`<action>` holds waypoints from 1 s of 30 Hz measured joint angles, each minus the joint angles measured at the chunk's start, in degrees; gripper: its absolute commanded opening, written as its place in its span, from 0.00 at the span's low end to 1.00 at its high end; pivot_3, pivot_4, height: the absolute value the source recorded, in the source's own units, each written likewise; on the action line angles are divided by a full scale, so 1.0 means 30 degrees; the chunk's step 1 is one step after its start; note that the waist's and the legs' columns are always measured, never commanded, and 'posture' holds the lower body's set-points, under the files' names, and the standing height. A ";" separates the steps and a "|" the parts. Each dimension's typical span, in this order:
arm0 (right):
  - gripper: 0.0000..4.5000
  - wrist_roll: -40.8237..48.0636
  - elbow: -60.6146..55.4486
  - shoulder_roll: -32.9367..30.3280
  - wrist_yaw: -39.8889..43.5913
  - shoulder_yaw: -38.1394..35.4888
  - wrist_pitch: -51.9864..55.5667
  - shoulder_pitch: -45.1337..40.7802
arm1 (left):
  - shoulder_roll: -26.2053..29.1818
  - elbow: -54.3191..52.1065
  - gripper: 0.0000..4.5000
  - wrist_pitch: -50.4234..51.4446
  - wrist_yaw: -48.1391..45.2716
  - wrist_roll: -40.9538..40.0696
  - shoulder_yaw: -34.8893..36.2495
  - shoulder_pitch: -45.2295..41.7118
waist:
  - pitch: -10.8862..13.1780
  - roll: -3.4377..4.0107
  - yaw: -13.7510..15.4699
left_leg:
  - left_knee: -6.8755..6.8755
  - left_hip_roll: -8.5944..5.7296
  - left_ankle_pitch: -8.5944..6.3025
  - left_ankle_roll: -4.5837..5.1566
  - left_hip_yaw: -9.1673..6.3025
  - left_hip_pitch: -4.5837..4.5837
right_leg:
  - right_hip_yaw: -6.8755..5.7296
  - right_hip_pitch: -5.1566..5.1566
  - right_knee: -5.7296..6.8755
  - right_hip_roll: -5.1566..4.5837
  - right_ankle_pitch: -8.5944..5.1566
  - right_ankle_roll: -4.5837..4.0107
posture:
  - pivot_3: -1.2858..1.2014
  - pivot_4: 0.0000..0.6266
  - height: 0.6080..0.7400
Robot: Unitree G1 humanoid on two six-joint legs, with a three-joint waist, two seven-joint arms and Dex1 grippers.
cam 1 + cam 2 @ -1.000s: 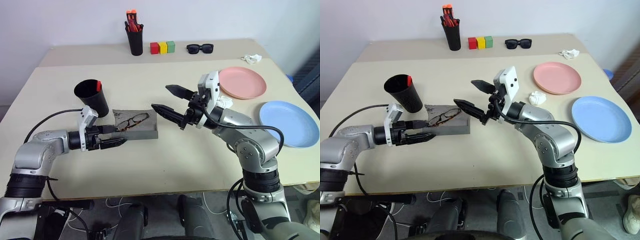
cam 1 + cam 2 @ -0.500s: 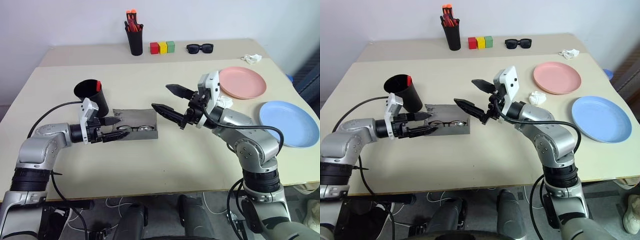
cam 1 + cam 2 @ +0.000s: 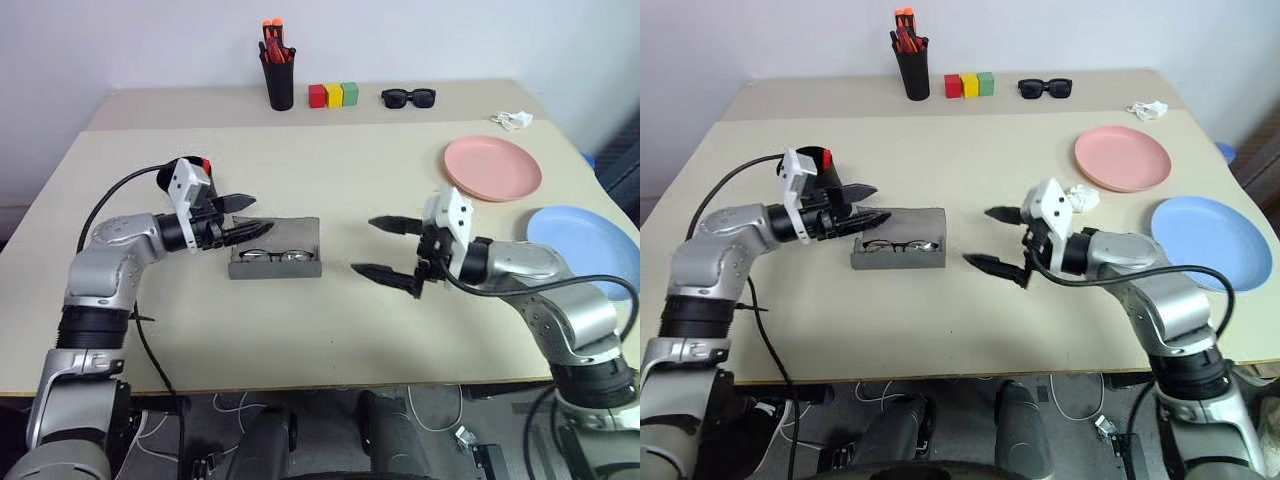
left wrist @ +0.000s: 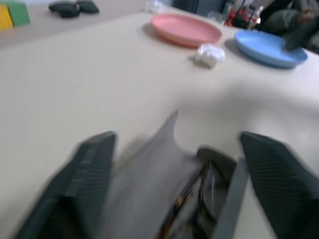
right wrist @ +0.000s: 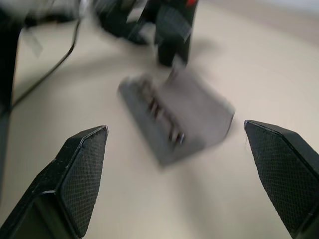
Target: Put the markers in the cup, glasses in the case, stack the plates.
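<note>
The grey case (image 3: 298, 234) lies at the table's middle left, with the thin wire-frame glasses (image 3: 270, 256) lying inside it. My left gripper (image 3: 260, 212) hovers open at the case's left end, and the case's flap (image 4: 149, 169) rises between its fingers (image 4: 89, 169); I cannot tell if they touch it. Behind that wrist stands the black cup (image 3: 812, 158), with a marker's red cap (image 3: 205, 163) sticking out. To the right of the case, my right gripper (image 3: 362, 244) is open and empty. The pink plate (image 3: 492, 167) and the blue plate (image 3: 580, 235) lie apart at the right.
At the back stand a black pen holder (image 3: 279, 82) with orange-capped pens, three coloured blocks (image 3: 333, 95) and black sunglasses (image 3: 407, 97). A crumpled white scrap (image 3: 1080, 195) lies near the pink plate, another (image 3: 517, 119) at the far right.
The glasses have dropped from lying across the case down into it. My left gripper has risen towards the case's left end and narrowed. My right gripper has pulled back to the right and lower.
</note>
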 measured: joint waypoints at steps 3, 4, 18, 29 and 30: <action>1.00 0.0011 -0.0354 -0.0064 -0.0026 -0.0316 -0.0274 0.0262 | -0.1312 0.1969 0.14 -0.1307 0.0863 0.1089 -0.0426 -0.1560 | -0.0001 -0.0002 0.0066 | 0.0011 0.0001 0.0001 -0.0001 -0.0002 0.0001 | -0.0003 0.0013 -0.0006 0.0001 0.0001 0.0002 | 0.52 0.24 1.00; 1.00 0.0007 -0.0378 -0.0063 -0.0047 -0.0322 -0.0334 0.0304 | -0.1811 0.2647 0.03 -0.1761 0.1273 0.1458 -0.0585 -0.2047 | -0.0001 -0.0006 0.0096 | 0.0018 0.0001 0.0001 0.0000 -0.0005 -0.0001 | -0.0005 0.0032 -0.0035 0.0000 0.0004 0.0007 | 0.52 0.24 1.00; 1.00 -0.0364 -0.0550 0.0148 -0.0836 -0.0295 -0.0825 0.0676 | -0.3499 0.7706 0.01 -0.1571 0.3324 0.4827 -0.2015 -0.4582 | 0.0002 -0.0011 0.0099 | 0.0024 -0.0009 -0.0005 0.0010 0.0001 -0.0023 | -0.0001 0.0068 -0.0147 -0.0002 0.0043 0.0067 | 0.52 0.24 1.00; 1.00 -0.1078 -0.0451 0.0463 -0.1196 -0.0118 -0.1364 0.0658 | -0.2818 0.4657 0.01 0.1698 0.1657 0.4818 -0.2419 -0.3788 | 0.0002 -0.0011 0.0041 | 0.0021 -0.0007 -0.0006 0.0010 -0.0002 -0.0016 | 0.0000 0.0071 -0.0147 -0.0002 0.0044 0.0070 | 0.52 0.24 1.00; 1.00 -0.1103 -0.0449 0.0465 -0.1202 -0.0118 -0.1393 0.0655 | -0.2710 0.4135 0.01 0.1921 0.1493 0.4806 -0.2518 -0.3570 | 0.0001 -0.0010 0.0042 | 0.0021 -0.0008 -0.0006 0.0010 -0.0002 -0.0012 | 0.0002 0.0074 -0.0147 -0.0002 0.0044 0.0070 | 0.52 0.24 1.00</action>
